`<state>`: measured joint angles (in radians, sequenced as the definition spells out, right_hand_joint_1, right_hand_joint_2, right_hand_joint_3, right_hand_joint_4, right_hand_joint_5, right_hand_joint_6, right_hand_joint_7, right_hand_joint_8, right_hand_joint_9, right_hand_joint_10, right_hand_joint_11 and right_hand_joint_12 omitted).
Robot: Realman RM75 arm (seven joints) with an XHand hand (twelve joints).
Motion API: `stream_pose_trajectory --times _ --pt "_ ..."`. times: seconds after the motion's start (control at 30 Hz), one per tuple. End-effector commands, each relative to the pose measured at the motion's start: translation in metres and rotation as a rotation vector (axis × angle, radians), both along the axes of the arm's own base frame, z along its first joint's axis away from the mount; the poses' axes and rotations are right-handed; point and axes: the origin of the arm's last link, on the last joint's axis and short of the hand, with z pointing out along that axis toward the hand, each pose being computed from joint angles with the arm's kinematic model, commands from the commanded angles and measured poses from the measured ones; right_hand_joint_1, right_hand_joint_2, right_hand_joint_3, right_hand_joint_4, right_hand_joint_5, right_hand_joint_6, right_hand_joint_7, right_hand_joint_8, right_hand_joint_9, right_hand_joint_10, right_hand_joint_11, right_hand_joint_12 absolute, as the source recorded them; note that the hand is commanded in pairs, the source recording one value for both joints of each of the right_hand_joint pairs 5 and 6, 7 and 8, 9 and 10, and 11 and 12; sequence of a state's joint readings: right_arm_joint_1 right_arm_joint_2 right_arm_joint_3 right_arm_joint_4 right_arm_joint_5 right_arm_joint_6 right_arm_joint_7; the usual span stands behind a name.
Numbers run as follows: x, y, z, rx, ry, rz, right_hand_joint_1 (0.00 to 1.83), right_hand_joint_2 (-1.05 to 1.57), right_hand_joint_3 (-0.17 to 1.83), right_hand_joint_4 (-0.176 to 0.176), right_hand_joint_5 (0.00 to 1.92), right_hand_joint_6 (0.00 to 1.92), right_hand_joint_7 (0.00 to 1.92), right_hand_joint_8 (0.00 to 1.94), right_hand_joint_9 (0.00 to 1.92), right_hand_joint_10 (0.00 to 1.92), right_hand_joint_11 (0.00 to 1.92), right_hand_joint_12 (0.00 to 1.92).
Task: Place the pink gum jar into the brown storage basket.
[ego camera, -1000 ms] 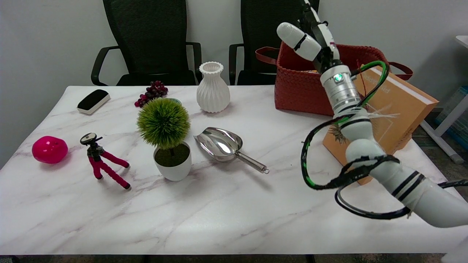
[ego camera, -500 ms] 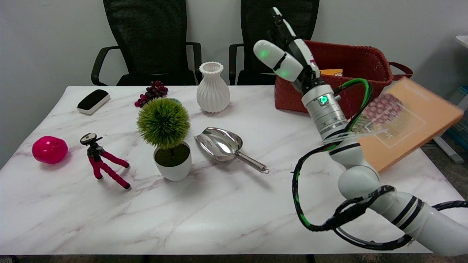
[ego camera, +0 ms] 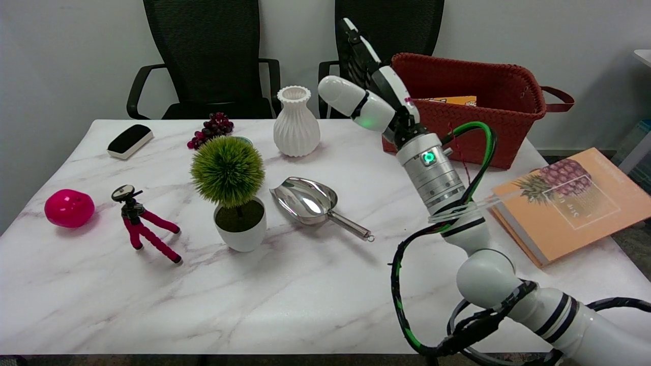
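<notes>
pink jar [ego camera: 69, 208] on its side, long axis left-right, far left; right hand [ego camera: 367, 86] raised, fingers spread, empty

right arm [ego camera: 488, 264] up from lower right, hand [ego camera: 368, 89] raised, empty, fingers [ego camera: 339, 95] extended and apart

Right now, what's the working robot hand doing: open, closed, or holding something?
Right robot hand: raised in the air near the basket, holding nothing; fingers look stretched out, so open.
</notes>
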<state>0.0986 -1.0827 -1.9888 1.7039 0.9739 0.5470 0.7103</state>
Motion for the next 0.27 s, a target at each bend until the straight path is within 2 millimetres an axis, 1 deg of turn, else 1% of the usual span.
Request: stream_pose_trajectory --times 0.03,0.17,0.27 --pt "-0.0057 0.0077 -0.0417 0.053 -0.030 0.011 0.57 0.63 -0.17 0.000 0.00 0.00 0.00 0.00 0.00 0.00 0.00 0.00" --pt "-0.0095 0.0064 -0.0489 0.037 -0.027 0.007 0.58 0.66 -0.17 0.000 0.00 0.00 0.00 0.00 0.00 0.00 0.00 0.00" --pt "-0.0091 0.0060 -0.0502 0.014 -0.011 0.013 0.58 0.66 -0.17 0.000 0.00 0.00 0.00 0.00 0.00 0.00 0.00 0.00"
